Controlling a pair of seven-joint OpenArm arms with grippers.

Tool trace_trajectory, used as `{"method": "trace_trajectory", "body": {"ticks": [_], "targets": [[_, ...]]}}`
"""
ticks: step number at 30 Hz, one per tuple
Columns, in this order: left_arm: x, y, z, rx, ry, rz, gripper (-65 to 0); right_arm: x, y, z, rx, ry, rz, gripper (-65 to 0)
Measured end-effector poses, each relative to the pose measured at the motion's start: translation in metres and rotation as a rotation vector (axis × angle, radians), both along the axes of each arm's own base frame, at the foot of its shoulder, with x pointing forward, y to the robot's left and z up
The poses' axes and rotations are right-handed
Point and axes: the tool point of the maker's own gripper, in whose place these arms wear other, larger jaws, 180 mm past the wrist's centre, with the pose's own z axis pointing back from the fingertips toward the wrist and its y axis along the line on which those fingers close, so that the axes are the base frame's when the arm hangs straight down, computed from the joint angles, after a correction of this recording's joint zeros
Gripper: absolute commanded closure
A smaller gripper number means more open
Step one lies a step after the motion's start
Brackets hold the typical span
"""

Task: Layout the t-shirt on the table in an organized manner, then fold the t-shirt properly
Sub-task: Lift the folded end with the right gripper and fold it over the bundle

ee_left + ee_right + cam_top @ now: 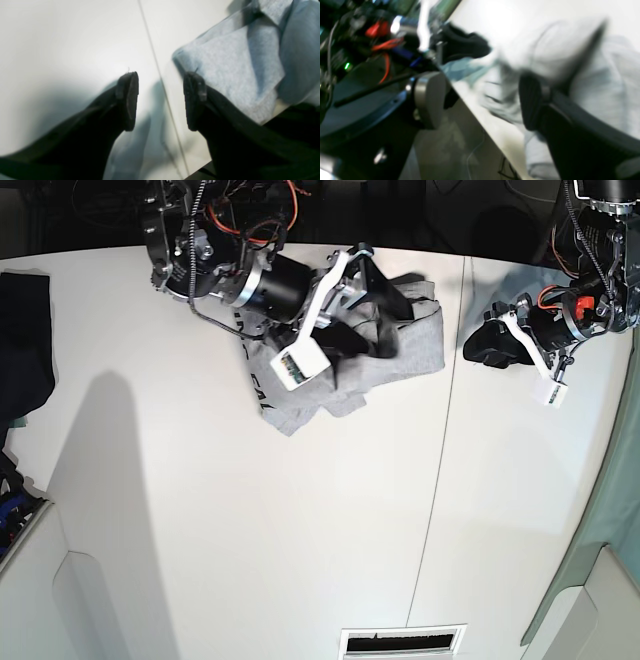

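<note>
Lying bunched near the far edge of the wide matte white worktop (250,520), the light heather-grey cotton t-shirt (420,345) forms a rumpled heap with black block lettering showing on its near-left part. A thin dark seam line (440,440) crosses the worktop just to the right of the heap in the base view.

The right gripper (375,290) sits over the t-shirt's far side, its dark fingers above the cloth. In the right wrist view only one black finger (532,100) is sharp enough to make out, with blurred grey fabric beyond it, but this gripper is apart, not clamped on cloth.

The left gripper (160,100) hangs over bare worktop beside the seam line, its two black fingers standing well apart with nothing between them. One finger lies in front of a folded edge of the t-shirt; whether it touches the fabric I cannot tell.

A dark navy cloth (25,345) lies at the worktop's left edge, well apart from the t-shirt.
</note>
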Motion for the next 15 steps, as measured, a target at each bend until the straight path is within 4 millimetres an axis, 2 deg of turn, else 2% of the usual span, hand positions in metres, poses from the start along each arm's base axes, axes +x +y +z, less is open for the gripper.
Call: {"method": "trace_trajectory", "body": {"ticks": [4, 7, 8, 10, 12, 15], "targets": [[0.013, 0.033, 0.024, -0.030, -0.071, 0.106, -31.4, -0.001, 0.022, 0.022, 0.046, -0.064, 0.060, -44.9], [0.019, 0.052, 0.042, -0.059, -0.105, 0.151, -31.3, 0.009, 0.025, 0.042, 0.058, -0.134, 0.066, -44.9], [0.019, 0.054, 0.045, -0.069, -0.104, 0.153, -30.1, 0.016, 0.023, 0.045, 0.038, -0.161, 0.059, -44.9], [0.017, 0.046, 0.053, -0.116, -0.094, 0.130, -19.7, 0.032, 0.016, 0.044, -0.023, -0.203, 0.028, -42.7], [0.016, 0.028, 0.066, -0.180, -0.093, 0.078, -9.4, 0.052, 0.002, 0.044, -0.079, -0.244, -0.042, -31.1], [0.017, -0.002, 0.089, -0.187, -0.154, -0.019, -2.6, 0.088, -0.029, 0.038, -0.168, -0.241, -0.201, -4.0]]}}
